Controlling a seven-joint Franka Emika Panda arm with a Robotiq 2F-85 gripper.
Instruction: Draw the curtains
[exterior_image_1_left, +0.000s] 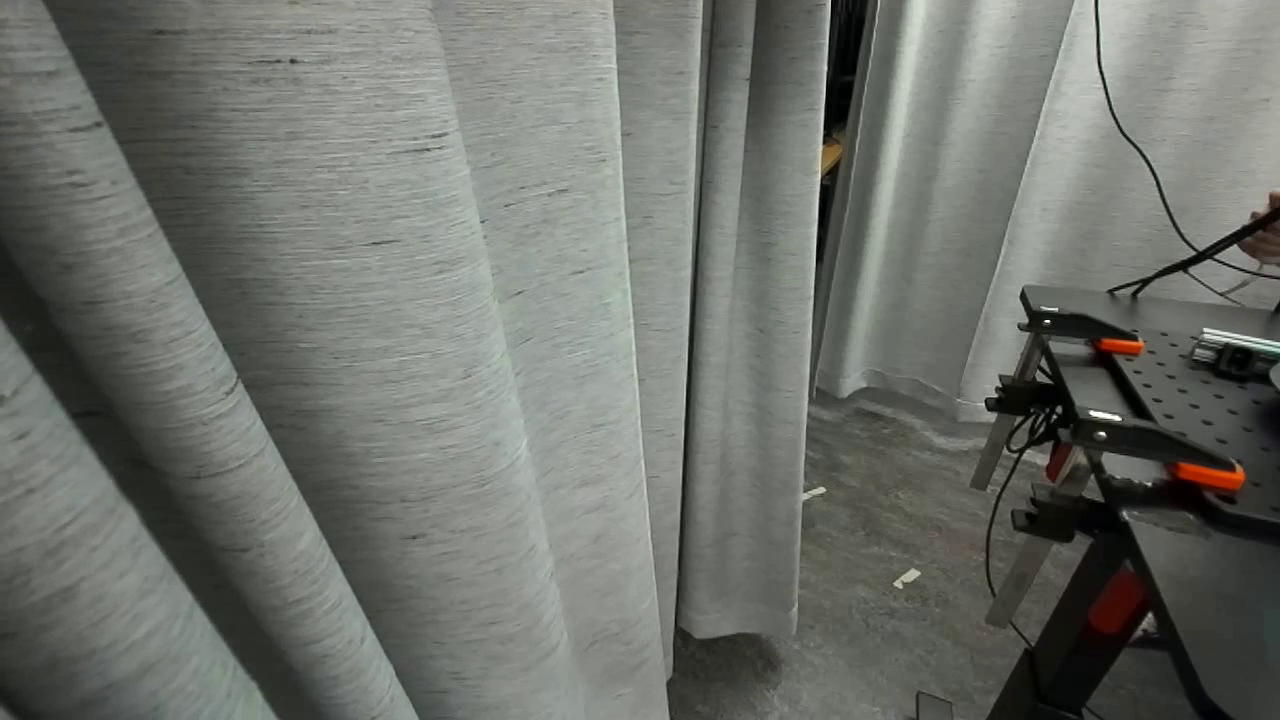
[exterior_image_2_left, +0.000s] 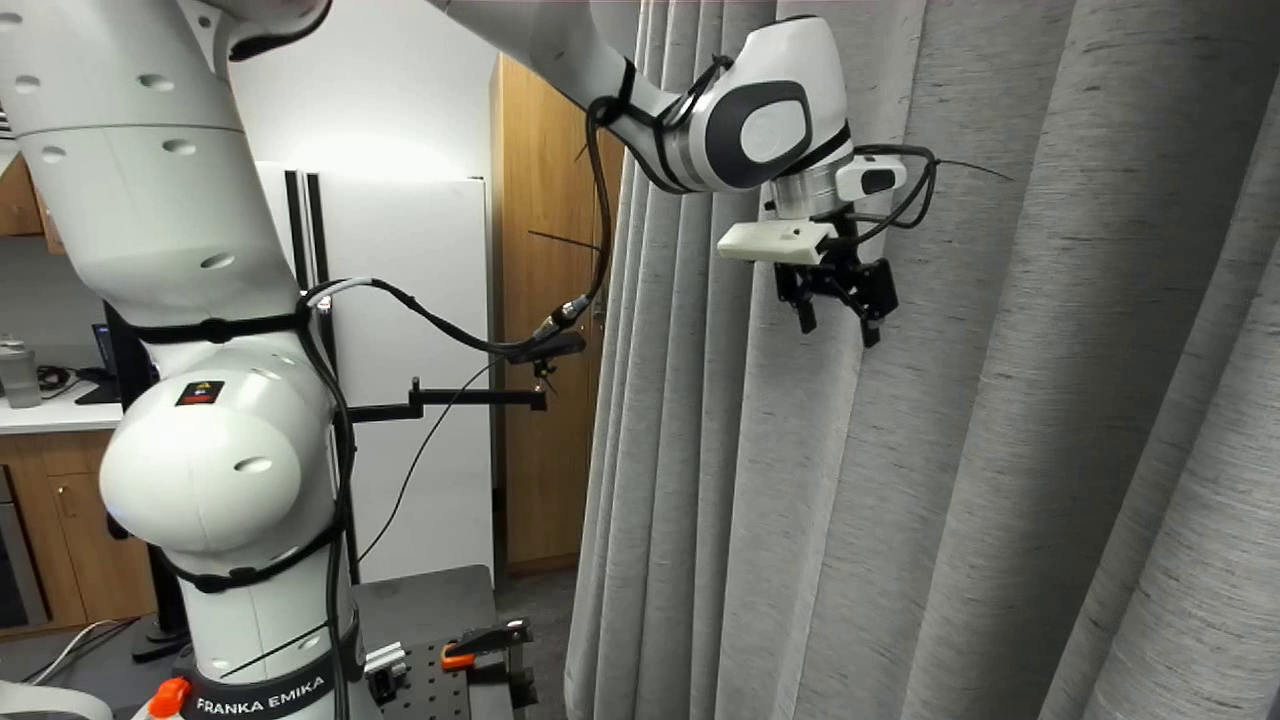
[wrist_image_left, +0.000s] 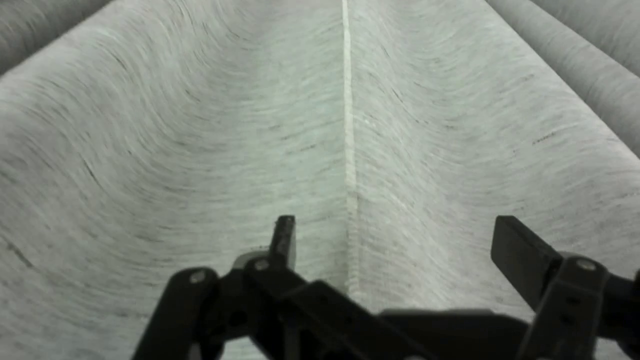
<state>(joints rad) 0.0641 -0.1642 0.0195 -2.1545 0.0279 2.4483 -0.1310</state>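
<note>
Light grey curtains (exterior_image_1_left: 400, 300) with dark streaks hang in deep vertical folds, and they fill the right half of an exterior view (exterior_image_2_left: 980, 420). Up against this fabric, at about upper-middle height, my gripper (exterior_image_2_left: 838, 328) points downward with its jaws wide apart. In the wrist view the gripper (wrist_image_left: 395, 222) has only background cloth between its fingers. A pale vertical seam (wrist_image_left: 349, 150) of the curtains runs up through the gap between the fingertips. Whether a finger touches the fabric I cannot tell. The curtains' top edge is out of view.
Paler drapes (exterior_image_1_left: 930, 200) hang further back, past a narrow dark gap. A black table (exterior_image_1_left: 1190, 400) with orange-handled clamps stands near the curtains. A person's hand (exterior_image_1_left: 1262, 240) shows at the right edge. Behind the arm stand a white fridge (exterior_image_2_left: 410, 400) and a wooden cabinet (exterior_image_2_left: 545, 300).
</note>
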